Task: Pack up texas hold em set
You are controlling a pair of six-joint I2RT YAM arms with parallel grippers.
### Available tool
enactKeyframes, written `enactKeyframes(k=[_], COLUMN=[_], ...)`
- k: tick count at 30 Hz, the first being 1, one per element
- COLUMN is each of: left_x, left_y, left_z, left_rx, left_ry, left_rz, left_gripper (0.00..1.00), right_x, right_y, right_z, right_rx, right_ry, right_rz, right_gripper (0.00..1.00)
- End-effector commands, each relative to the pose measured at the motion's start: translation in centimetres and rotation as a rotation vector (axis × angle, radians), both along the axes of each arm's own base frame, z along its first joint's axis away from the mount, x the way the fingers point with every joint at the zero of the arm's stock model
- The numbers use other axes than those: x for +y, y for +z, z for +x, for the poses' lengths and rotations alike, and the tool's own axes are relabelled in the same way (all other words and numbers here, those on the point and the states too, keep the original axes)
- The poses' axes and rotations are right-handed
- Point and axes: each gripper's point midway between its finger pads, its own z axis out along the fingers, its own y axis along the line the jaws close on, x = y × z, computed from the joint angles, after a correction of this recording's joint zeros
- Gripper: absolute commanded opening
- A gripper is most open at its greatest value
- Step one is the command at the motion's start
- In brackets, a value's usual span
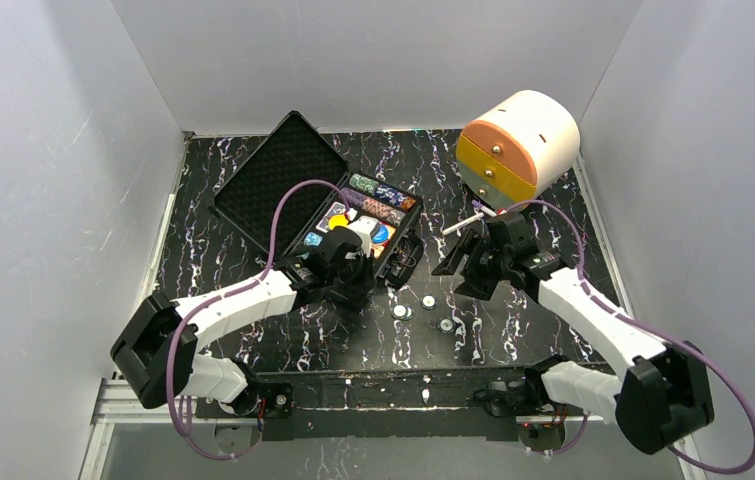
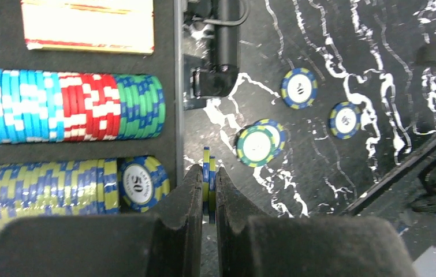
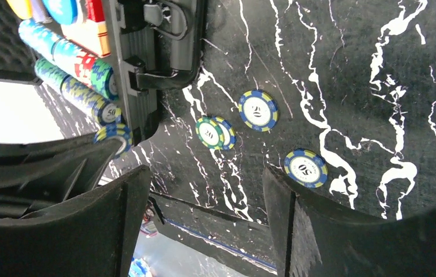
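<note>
The open black case (image 2: 178, 86) sits just left of the left tool (image 2: 207, 187). Its foam slots hold a row of light-blue, red and green chips (image 2: 68, 107), a yellow-and-blue row (image 2: 48, 190) and a card deck (image 2: 88, 26). The left tool is pressed together on two blue-and-yellow chips (image 2: 207, 167), pinched on edge just outside the case wall. The right tool (image 3: 204, 187) is spread wide and holds nothing. Beyond its fingers, on the marbled tabletop (image 3: 377, 69), lie an overlapping pair (image 3: 215, 133) and two single chips (image 3: 258, 110), all flat.
</note>
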Motion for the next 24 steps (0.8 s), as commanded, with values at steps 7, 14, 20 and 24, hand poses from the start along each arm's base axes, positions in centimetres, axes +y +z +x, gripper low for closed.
enactKeyframes(k=[7, 14, 20, 24], left_x=[3.4, 4.9, 6.5, 6.3], left_y=[-1.5, -0.5, 0.5, 0.2], left_z=[0.2, 0.9, 1.4, 1.2], left_rx=[0.004, -0.055, -0.076, -0.071], left_ry=[0.052, 0.105, 0.107, 0.090], left_rz=[0.183, 0.225, 0.338, 0.330], left_gripper=[0.00, 0.00, 0.00, 0.00], right_x=[0.2, 0.1, 0.3, 0.2], right_y=[4.7, 4.6, 3.9, 2.2], right_z=[-0.7, -1.3, -1.3, -1.6], right_rx=[-0.191, -0.184, -0.176, -0.141], right_ry=[-0.011, 0.010, 0.038, 0.046], right_rz=[0.143, 0.135, 0.126, 0.107], right_gripper=[0.76, 0.76, 0.76, 0.76])
